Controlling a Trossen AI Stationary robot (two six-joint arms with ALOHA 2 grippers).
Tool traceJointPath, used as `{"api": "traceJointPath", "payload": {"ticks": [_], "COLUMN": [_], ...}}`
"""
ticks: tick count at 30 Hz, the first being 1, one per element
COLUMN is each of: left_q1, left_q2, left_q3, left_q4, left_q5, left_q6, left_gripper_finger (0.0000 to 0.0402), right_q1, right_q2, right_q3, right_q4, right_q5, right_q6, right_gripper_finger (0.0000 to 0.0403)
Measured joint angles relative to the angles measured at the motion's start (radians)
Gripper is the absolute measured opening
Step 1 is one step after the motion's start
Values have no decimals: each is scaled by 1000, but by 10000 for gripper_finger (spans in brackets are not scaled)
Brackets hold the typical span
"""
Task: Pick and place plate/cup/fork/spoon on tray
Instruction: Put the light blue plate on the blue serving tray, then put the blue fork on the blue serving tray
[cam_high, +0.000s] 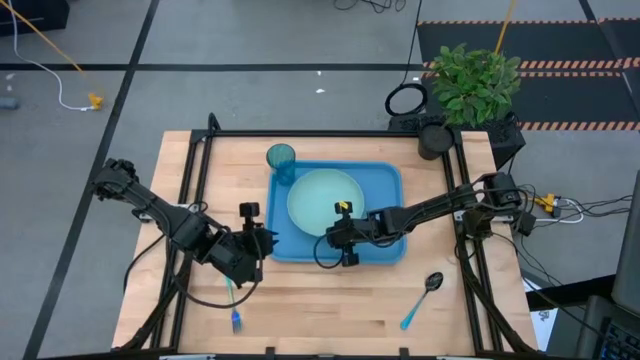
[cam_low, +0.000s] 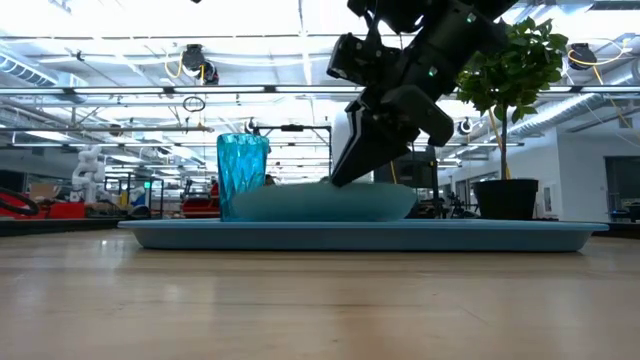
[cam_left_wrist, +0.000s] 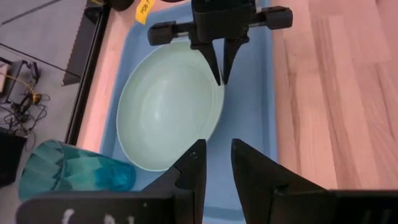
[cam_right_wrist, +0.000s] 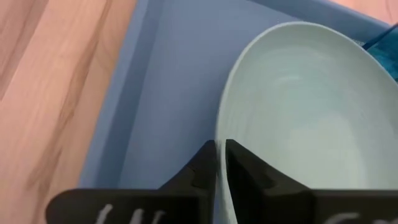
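The left end effector (cam_high: 262, 243), fingers parted and empty, hovers by the tray's (cam_high: 385, 178) left edge, above the fork (cam_high: 233, 303) on the surface. Cup (cam_high: 281, 160) and plate (cam_high: 324, 200) sit in the tray. The right end effector (cam_high: 334, 238) pinches the plate's rim. The spoon (cam_high: 422, 297) waits on the surface.

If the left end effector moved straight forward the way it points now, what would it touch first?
Most likely the plate on the tray, at its near rim. The left end effector points across it toward the right end effector, though its height is unclear.
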Motion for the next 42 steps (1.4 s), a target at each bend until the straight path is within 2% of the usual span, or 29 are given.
{"api": "traceJointPath", "payload": {"ticks": [9,12,17,23,29,34,39,42], "left_q1": [0,-2,-27,-98,-188,-251,-291,-316], "left_q2": [0,0,0,0,0,1,1,4], "left_q3": [0,0,0,-16,-119,-250,-360,-400], "left_q4": [0,-2,-24,-67,-68,-32,73,177], "left_q5": [4,41,105,123,273,381,484,499], "left_q6": [-10,-34,-108,-233,-303,-408,-396,-355], "left_gripper_finger": [79,79,79,79,79,79,86,106], "right_q1": [1,12,51,116,171,188,183,176], "right_q2": [0,-17,-118,-278,-383,-410,-401,-399], "right_q3": [0,5,6,7,7,7,8,7], "right_q4": [-1,-25,-66,-134,-157,-147,-114,-123], "right_q5": [-28,-26,-26,-25,-25,-23,-22,-23], "right_q6": [3,11,11,11,23,21,-7,-24], "right_gripper_finger": [48,55,64,64,64,64,64,64]}}
